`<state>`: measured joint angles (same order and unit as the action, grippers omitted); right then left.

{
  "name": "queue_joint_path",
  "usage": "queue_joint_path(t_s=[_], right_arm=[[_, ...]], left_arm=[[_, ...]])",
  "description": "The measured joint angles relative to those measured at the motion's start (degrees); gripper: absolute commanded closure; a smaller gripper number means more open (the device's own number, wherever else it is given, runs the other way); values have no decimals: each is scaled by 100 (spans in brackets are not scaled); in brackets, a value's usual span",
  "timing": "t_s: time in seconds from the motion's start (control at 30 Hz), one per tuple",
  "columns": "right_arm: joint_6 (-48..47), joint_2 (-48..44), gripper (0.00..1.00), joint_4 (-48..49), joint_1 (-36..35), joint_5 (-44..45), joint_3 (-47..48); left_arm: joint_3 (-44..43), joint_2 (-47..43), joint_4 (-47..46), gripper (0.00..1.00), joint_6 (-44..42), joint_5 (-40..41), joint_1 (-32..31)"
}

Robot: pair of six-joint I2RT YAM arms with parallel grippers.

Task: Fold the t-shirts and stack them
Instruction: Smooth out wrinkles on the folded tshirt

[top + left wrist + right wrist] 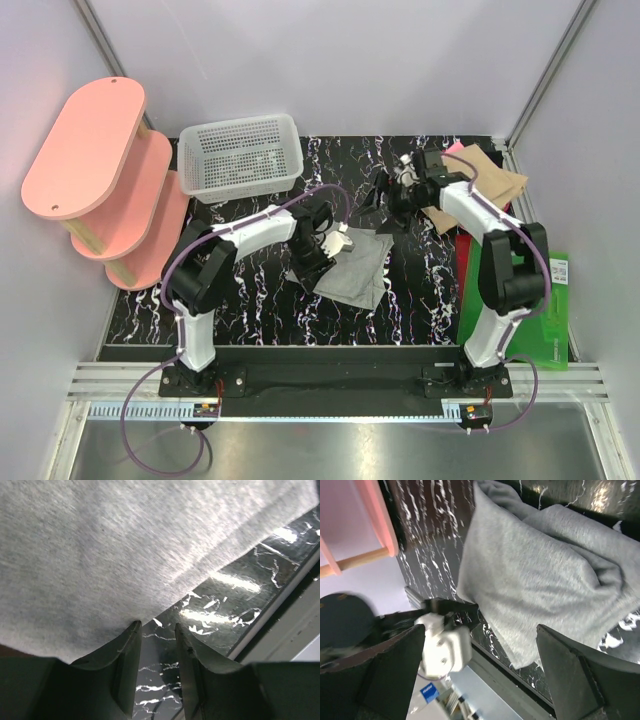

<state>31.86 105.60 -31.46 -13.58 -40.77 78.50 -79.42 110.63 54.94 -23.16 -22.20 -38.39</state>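
The light grey t-shirt (357, 268) lies folded in the middle of the dark marbled table. It also shows in the left wrist view (125, 555) and the right wrist view (540, 575). My left gripper (306, 266) is low at the shirt's left edge. In its wrist view (156, 627) the jaws stand a little apart with only table between them, and the left fingertip touches the cloth edge. My right gripper (385, 198) hangs wide open and empty above the table behind the shirt (480, 640). The tan folded t-shirt (495, 180) lies at the back right.
A white mesh basket (240, 152) stands at the back left, with a pink shelf unit (100, 180) to its left. A flat green board (548, 300) lies along the right edge, with red cloth (468, 250) beside it. The left wrist's white camera (445, 652) shows in the right wrist view.
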Motion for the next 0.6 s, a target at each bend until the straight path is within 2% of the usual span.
queue_joint_path(t_s=[0.2, 0.4, 0.6], right_arm=[[-20, -872, 0, -48, 271, 426, -660], [-2, -857, 0, -160, 310, 850, -1773], [-2, -743, 0, -7, 310, 988, -1963]], left_arm=[[424, -59, -195, 62, 94, -48, 22], [885, -337, -236, 62, 140, -164, 28], [949, -605, -256, 63, 212, -273, 33]])
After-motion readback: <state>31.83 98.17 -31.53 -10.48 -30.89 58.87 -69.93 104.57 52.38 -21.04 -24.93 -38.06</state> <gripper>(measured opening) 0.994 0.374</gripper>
